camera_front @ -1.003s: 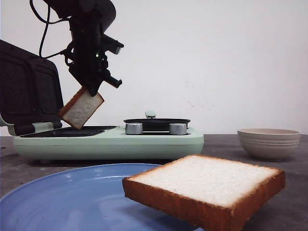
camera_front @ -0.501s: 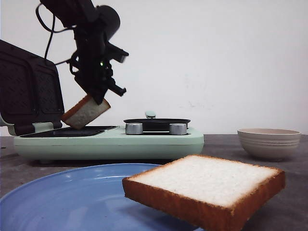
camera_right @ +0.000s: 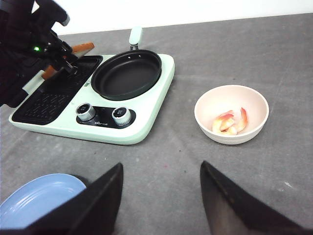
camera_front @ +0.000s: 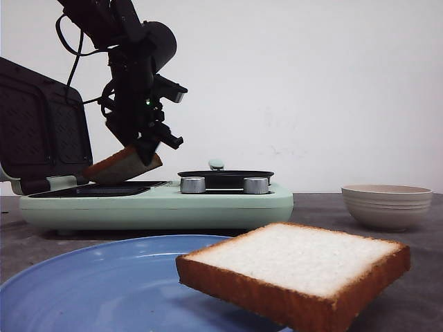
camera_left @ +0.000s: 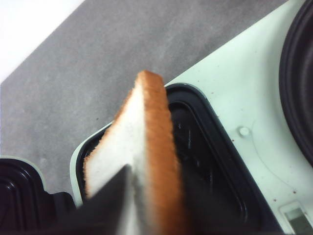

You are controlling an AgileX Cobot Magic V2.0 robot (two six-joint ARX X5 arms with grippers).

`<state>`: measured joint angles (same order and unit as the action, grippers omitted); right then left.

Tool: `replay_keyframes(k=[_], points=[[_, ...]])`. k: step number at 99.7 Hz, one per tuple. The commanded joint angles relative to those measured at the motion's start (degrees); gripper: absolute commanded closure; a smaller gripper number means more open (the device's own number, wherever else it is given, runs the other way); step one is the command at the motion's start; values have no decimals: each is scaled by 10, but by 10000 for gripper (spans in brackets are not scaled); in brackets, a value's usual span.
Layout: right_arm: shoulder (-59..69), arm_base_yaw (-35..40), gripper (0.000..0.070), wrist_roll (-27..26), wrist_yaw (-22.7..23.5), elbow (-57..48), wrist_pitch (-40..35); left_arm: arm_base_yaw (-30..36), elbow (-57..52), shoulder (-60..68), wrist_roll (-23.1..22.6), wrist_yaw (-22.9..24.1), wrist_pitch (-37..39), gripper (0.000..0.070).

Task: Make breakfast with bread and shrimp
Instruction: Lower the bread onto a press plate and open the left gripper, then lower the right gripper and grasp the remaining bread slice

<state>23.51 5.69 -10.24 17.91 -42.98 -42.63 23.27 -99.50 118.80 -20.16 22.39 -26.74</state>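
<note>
Bread comes as two slices. One slice [camera_front: 122, 166] is clamped in the left gripper [camera_front: 147, 153], tilted, its low end at about 8 o'clock from the gripper and hanging just above the dark ribbed grill plate [camera_front: 97, 189] of the mint-green breakfast maker [camera_front: 159, 206]; whether its corner touches the plate cannot be told. In the left wrist view the slice [camera_left: 142, 156] shows edge-on, golden crust up, with the fingers [camera_left: 110, 205] pressed on both faces, above the black grill tray [camera_left: 205, 161]. The maker's lid [camera_front: 41, 124] stands open at 9 o'clock of the held slice. The second slice [camera_front: 297, 266] lies at the near edge of the blue plate [camera_front: 104, 283], its far end jutting off the rim towards 3 o'clock.

Shrimp [camera_right: 230, 122], a few pink-orange pieces, sit in the cream bowl [camera_right: 208, 105] on the grey worktop [camera_right: 274, 54], at 3 o'clock of the maker and well apart from it. The round black pan [camera_right: 127, 74] rests on the maker's right half, with two silver knobs [camera_right: 103, 113] in front of it.

The right gripper [camera_right: 161, 200] hovers over bare worktop, its fingers [camera_right: 98, 205] spread wide apart and holding nothing, the blue plate [camera_right: 39, 200] at its 9 o'clock.
</note>
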Motion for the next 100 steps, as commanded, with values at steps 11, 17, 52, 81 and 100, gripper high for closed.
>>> replay_keyframes(k=[11,17,52,81,100], points=[[6,2,392,8,0,-7,6,0,-21,17,6,23,40,0],[8,2,392,8,0,-7,5,0,-26,15,20,27,53,0],[30,2,392,5,0,-7,9,2,-89,-70,124,14,10,336],[74,5,393,-3,7,-7,43,7,-88,-245,184,-64,-107,697],[91,23,393,-2,13,-7,43,8,-69,-354,176,-90,-198,697]])
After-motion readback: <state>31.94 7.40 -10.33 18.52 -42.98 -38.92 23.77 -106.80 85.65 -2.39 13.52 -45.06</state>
